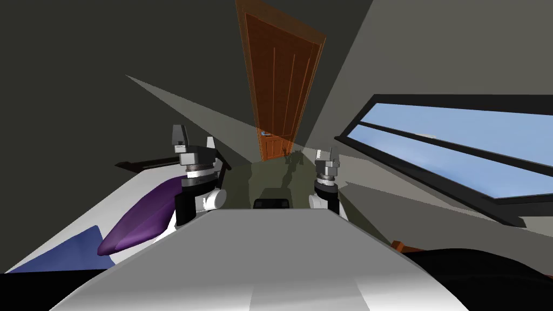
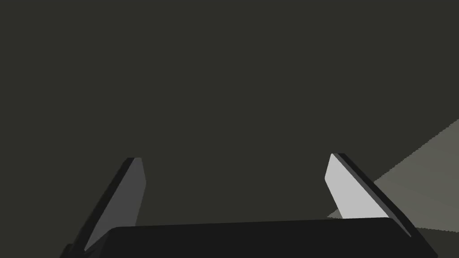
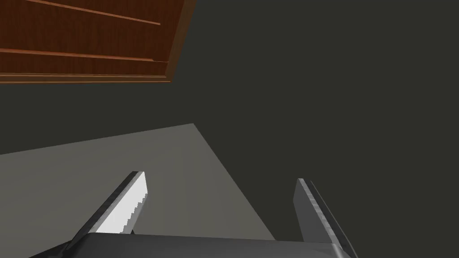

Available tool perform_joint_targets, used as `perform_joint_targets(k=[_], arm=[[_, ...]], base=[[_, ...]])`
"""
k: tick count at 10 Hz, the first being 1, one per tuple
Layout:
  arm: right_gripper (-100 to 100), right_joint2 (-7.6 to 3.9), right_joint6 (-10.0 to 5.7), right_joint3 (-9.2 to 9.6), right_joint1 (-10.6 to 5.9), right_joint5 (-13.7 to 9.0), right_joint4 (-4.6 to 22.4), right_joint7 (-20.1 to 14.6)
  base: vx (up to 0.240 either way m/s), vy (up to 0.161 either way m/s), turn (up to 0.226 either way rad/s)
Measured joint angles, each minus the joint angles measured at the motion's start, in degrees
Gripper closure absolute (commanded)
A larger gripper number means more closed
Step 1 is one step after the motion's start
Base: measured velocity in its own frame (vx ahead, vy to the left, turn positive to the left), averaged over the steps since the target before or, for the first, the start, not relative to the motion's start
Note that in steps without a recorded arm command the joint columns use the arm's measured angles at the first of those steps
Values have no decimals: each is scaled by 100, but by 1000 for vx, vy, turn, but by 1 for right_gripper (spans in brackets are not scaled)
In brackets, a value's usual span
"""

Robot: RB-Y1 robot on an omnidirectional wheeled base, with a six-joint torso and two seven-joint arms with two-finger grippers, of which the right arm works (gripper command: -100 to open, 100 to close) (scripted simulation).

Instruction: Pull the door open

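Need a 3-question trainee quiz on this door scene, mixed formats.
1. True or false: the right gripper touches the door.
2. The window is on the robot's: A) left B) right C) floor.
3. Fill in: the left gripper is ____.
Key: 1 false, it is well short of the door; 2 B; 3 open.
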Motion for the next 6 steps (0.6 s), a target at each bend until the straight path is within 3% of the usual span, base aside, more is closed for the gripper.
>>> perform_joint_targets(k=[6], arm=[[-100, -113, -68, -88, -244, -125, 630, -8]], base=[[87, 26, 78]])
